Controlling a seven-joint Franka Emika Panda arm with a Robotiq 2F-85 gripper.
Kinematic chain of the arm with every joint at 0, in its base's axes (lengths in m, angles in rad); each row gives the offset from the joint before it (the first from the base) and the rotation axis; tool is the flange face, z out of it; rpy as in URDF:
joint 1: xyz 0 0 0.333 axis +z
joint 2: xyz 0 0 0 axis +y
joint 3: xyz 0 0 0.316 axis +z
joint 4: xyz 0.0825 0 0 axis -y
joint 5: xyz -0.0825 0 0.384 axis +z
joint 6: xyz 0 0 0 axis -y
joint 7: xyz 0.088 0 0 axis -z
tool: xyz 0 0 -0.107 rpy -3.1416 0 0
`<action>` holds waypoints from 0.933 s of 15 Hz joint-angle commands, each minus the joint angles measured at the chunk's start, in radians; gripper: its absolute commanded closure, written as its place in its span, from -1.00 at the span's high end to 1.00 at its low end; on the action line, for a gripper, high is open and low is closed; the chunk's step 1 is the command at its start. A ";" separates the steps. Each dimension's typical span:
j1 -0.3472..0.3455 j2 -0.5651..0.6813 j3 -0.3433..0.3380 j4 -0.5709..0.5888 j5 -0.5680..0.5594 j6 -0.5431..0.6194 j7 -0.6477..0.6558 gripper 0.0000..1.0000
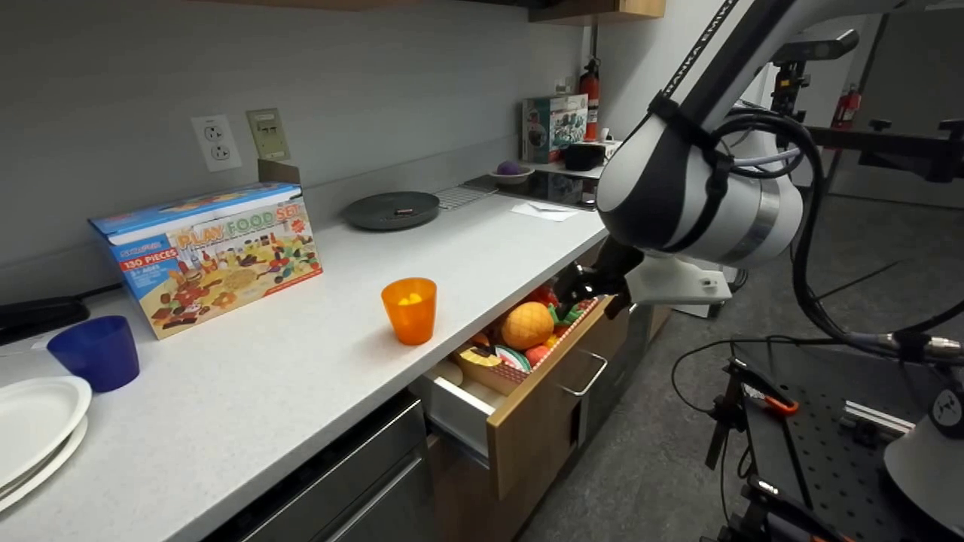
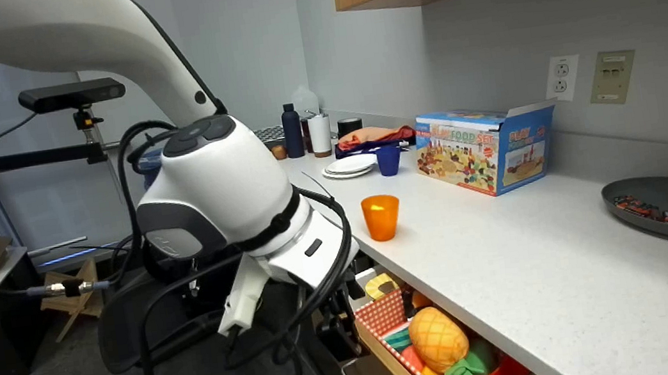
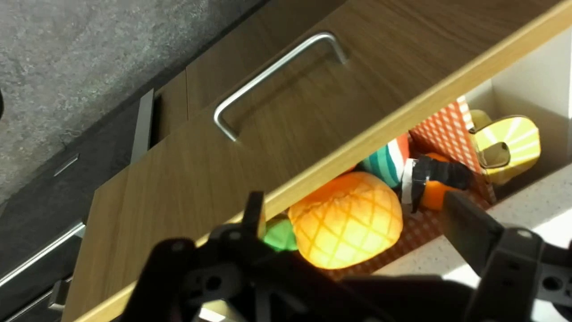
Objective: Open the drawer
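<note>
The drawer (image 1: pixel 531 418) stands pulled out from under the counter, its wooden front well away from the cabinet. Its silver bar handle (image 1: pixel 595 376) is bare and also shows in the wrist view (image 3: pixel 272 76). In an exterior view the drawer (image 2: pixel 390 367) is partly hidden by the arm. My gripper (image 1: pixel 591 297) hangs over the far part of the drawer, near the top edge of its front. In the wrist view my gripper (image 3: pixel 357 205) has its fingers wide apart with nothing held. The drawer's top edge and a toy pineapple (image 3: pixel 351 223) lie beyond the fingers.
The drawer holds a red checked basket (image 2: pixel 383 313) of toy food. An orange cup (image 1: pixel 410 312) stands near the counter (image 1: pixel 301 399) edge above the drawer. A play food box (image 1: pixel 218 260), blue cup (image 1: pixel 98 354), white plates (image 1: pixel 38 421) and dark pan (image 1: pixel 392 211) are on the counter.
</note>
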 commanded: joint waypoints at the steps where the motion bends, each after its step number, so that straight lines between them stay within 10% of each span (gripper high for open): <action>1: -0.057 0.065 -0.055 -0.004 -0.260 -0.049 0.036 1.00; 6: 0.061 0.183 -0.236 0.025 -0.386 0.002 -0.027 1.00; 14: 0.596 0.307 -0.737 0.091 -0.348 -0.047 -0.071 1.00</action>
